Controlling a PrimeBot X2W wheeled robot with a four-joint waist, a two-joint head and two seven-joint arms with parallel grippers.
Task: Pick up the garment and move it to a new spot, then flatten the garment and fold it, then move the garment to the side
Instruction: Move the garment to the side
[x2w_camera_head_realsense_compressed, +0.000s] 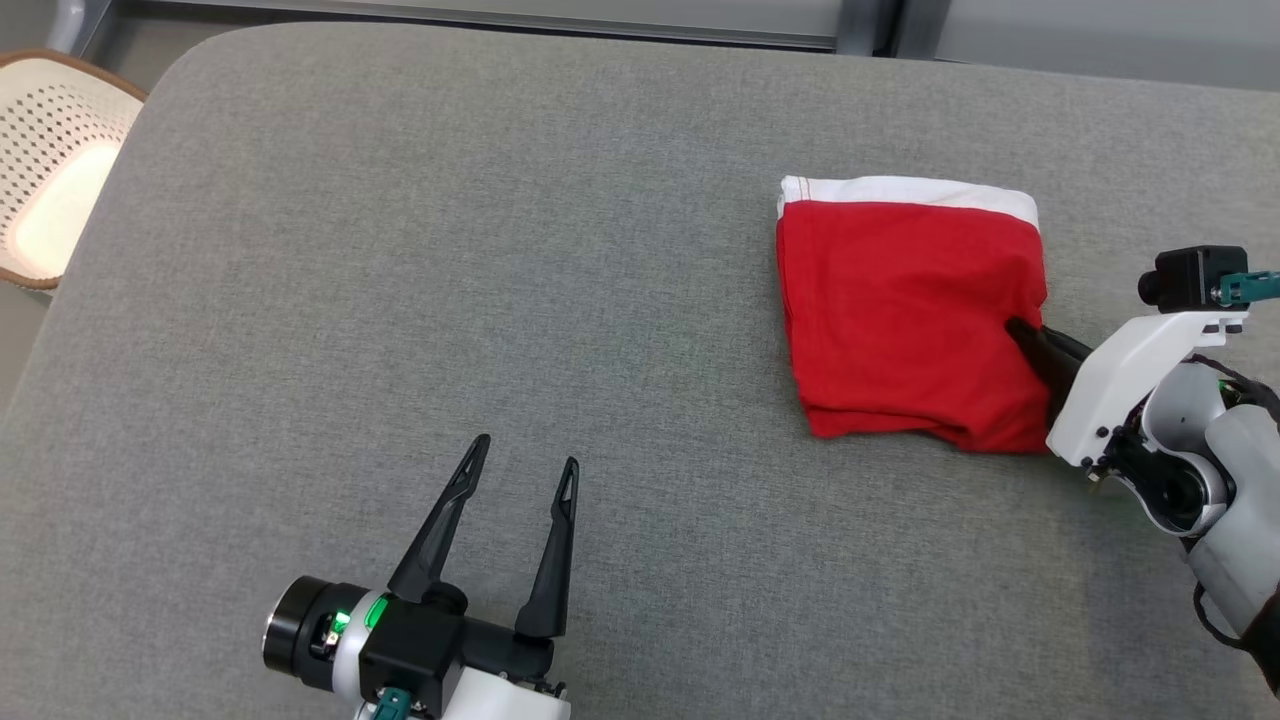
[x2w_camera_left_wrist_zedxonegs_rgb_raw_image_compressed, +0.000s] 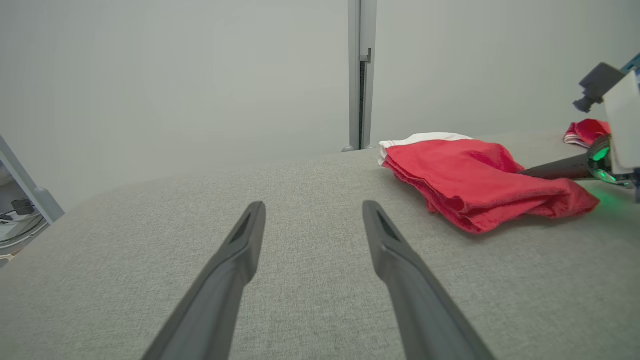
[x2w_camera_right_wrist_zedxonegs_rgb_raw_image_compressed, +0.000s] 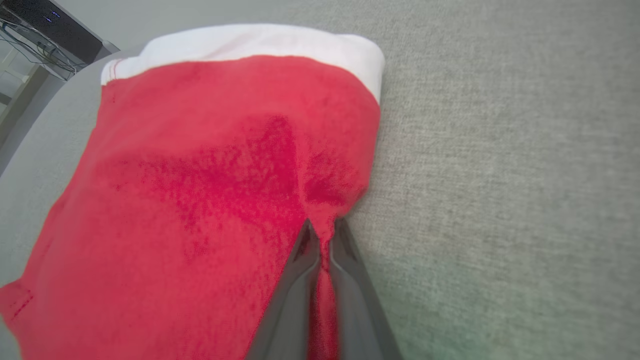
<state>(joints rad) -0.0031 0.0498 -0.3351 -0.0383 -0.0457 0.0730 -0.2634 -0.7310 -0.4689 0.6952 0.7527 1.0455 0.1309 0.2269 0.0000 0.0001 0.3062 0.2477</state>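
– Garment (x2w_camera_head_realsense_compressed: 905, 310) looks folded to me, a red square with its white band (x2w_camera_head_realsense_compressed: 900, 188) along the far edge. So why is only one arm busy?
– Start from the left. The pale basket (x2w_camera_head_realsense_compressed: 50, 150) stands off the corner of the tabletop (x2w_camera_head_realsense_compressed: 400, 250), out of it all. Next is the left claw (x2w_camera_head_realsense_compressed: 527, 450), fingers apart and holding nothing, low over bare grey cloth, well apart from the work. I'd guess it's out there so it can't snag the fold.
– And the garment lies right of the middle, flat on the tabletop.
– Yes, with the right claw (x2w_camera_head_realsense_compressed: 1015, 325) at its near right edge, low and tilted about halfway down, clamped on a pinch of red cloth. My guess is that it grips there to drag the whole stack sideways.
– From the head camera that pinch hardly shows.
– The right wrist camera has it plainly: cloth puckered between the closed fingers (x2w_camera_right_wrist_zedxonegs_rgb_raw_image_compressed: 295, 290). The left wrist camera gives the stacked layers side-on, plus another red piece (x2w_camera_left_wrist_zedxonegs_rgb_raw_image_compressed: 585, 131) far behind
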